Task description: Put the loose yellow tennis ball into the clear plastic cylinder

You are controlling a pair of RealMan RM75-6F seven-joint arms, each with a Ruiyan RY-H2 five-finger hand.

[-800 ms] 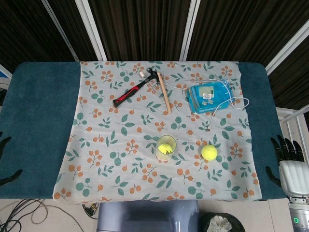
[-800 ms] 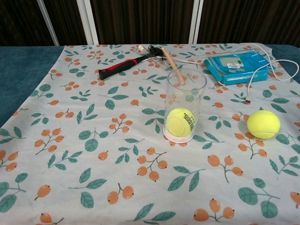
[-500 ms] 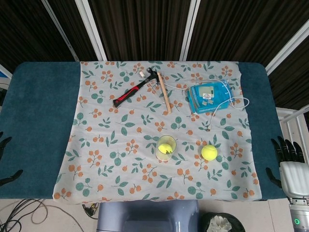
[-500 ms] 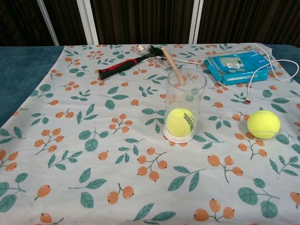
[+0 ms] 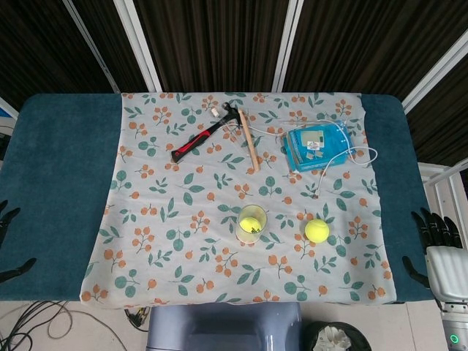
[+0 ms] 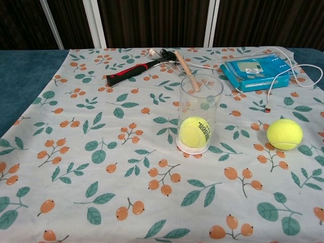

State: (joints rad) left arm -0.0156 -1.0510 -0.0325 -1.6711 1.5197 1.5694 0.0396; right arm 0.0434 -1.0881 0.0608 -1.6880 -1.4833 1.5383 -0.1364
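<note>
On the floral cloth point(image 6: 101, 152), upright clear cylinder point(image 6: 200, 114) holding one tennis ball point(image 6: 194, 131), loose ball point(image 6: 284, 134) beside it, both hands' fingers point(image 5: 431, 223) apart.

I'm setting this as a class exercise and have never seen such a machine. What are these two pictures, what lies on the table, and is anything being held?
This is a two-armed robot with finger hands. The head view looks straight down; the chest view looks across the table from lower. On the floral cloth stands a clear plastic cylinder, upright, with one tennis ball already inside. The loose yellow tennis ball lies apart from it, on the robot's right. Further back lie a hammer, a wooden stick and a blue packet with a white cable. The left hand and right hand show only at the head view's edges, off the cloth, holding nothing.
</note>
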